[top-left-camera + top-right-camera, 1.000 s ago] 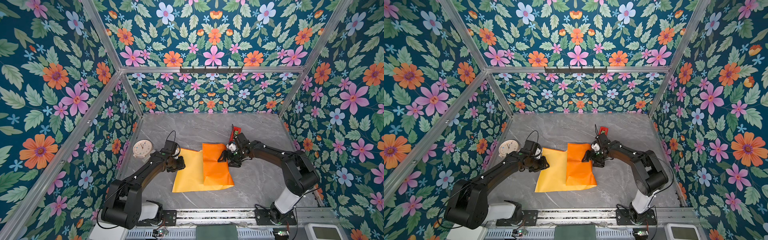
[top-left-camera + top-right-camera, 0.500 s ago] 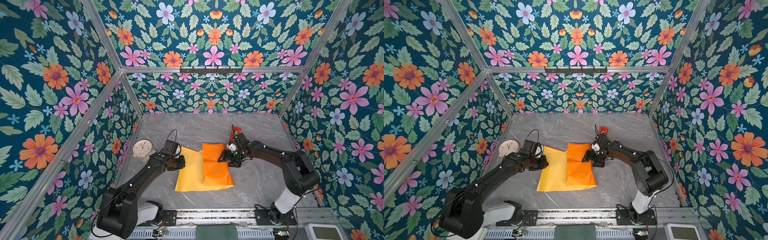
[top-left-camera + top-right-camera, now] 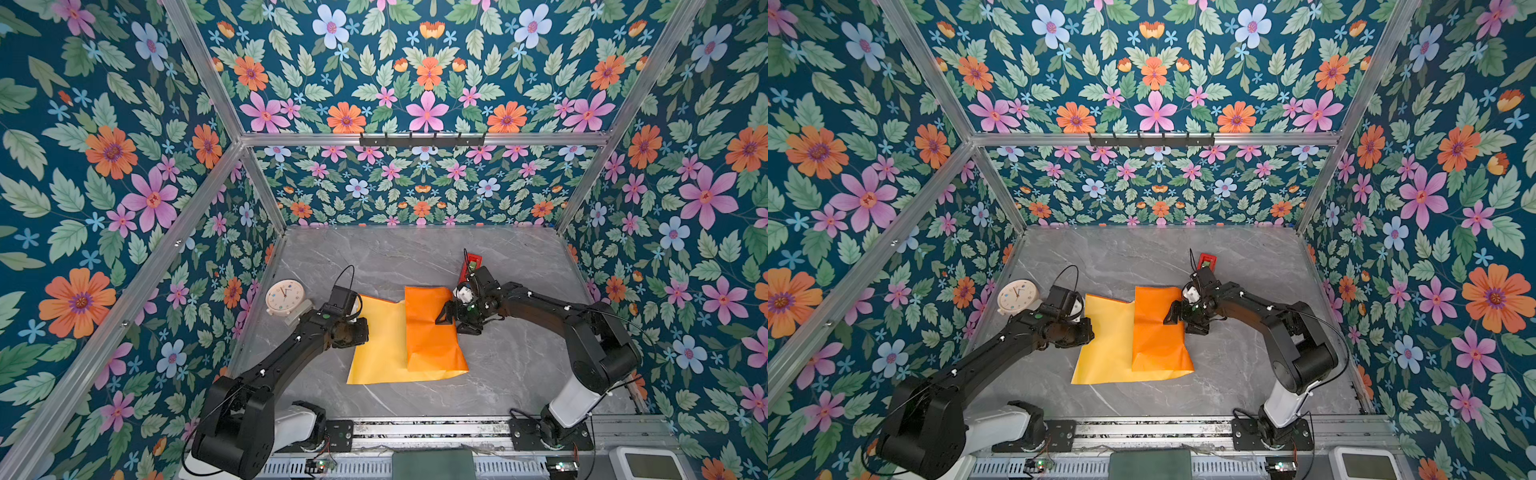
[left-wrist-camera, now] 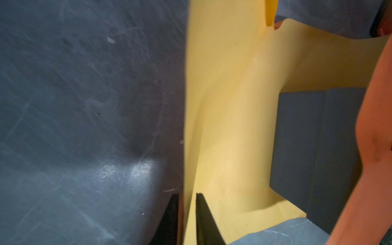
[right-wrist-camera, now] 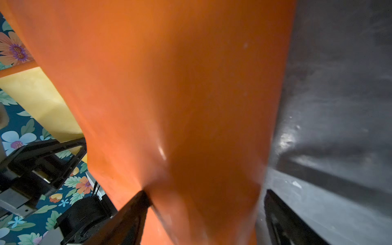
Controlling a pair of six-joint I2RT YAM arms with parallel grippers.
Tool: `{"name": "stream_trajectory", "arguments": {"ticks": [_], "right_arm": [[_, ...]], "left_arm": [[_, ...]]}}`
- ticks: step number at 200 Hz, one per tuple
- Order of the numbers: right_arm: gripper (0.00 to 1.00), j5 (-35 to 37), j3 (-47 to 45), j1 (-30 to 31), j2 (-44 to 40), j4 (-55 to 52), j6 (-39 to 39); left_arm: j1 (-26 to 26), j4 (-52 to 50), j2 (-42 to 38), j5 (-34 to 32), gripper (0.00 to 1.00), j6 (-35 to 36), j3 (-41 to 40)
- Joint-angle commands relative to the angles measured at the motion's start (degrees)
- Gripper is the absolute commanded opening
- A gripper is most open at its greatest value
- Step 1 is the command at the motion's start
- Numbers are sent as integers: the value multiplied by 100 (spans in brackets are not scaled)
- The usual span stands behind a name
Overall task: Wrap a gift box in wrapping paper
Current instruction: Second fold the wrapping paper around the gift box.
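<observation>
The wrapping paper [image 3: 380,351] lies mid-table, yellow side up, and its glossy orange flap [image 3: 428,328] is folded leftward over the gift box. In both top views the flap hides the box. The left wrist view shows the navy gift box [image 4: 314,148] under that flap. My left gripper [image 4: 186,195] is at the sheet's left edge [image 3: 361,332], jaws narrowed onto the raised edge. My right gripper [image 3: 455,324] stands wide at the flap's right side. One fingertip [image 5: 144,197] dents the orange paper, and the other stays apart beside the table.
A cream alarm clock [image 3: 284,297] stands by the left wall, just behind my left arm. A narrow red tape dispenser [image 3: 471,264] sits behind my right wrist. Flowered walls close in three sides. A white device [image 3: 648,463] sits at the front right corner.
My left gripper has moved slightly toward the front and its jaws have narrowed on the paper's left edge. The right arm and the orange flap have not moved.
</observation>
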Motion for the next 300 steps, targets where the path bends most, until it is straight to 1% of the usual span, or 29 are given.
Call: {"name": "stream_trajectory", "arguments": {"ticks": [1, 25, 74, 90, 111, 146, 207, 256, 283, 300], "right_arm": [[85, 713, -78, 14, 35, -760, -91], [85, 714, -79, 19, 39, -765, -89], [85, 710, -68, 13, 57, -761, -86], [85, 705, -71, 14, 47, -764, -89], [85, 696, -59, 13, 46, -760, -85], [85, 692, -32, 14, 44, -779, -118], [85, 670, -43, 21, 83, -733, -102], [85, 667, -32, 19, 87, -741, -99], [85, 670, -48, 18, 62, -733, -102], [85, 657, -77, 18, 66, -689, -93]], "left_arm": [[-2, -5, -117, 34, 13, -4, 60], [-109, 81, -170, 232, 7, -252, 236], [-1019, 61, 176, -118, 1, -673, 1083], [-1313, 70, 403, -197, 0, -861, 1339], [-1718, -9, 722, -464, 1, -853, 1699], [-2131, -317, 1163, -723, 2, -791, 2214], [-2345, -762, 1682, -685, 4, -487, 2831], [-2516, -938, 2296, -515, 4, -297, 3345], [-2555, -883, 2586, -366, 4, -364, 3446], [-2566, -632, 2720, -170, 4, -436, 3402]]}}
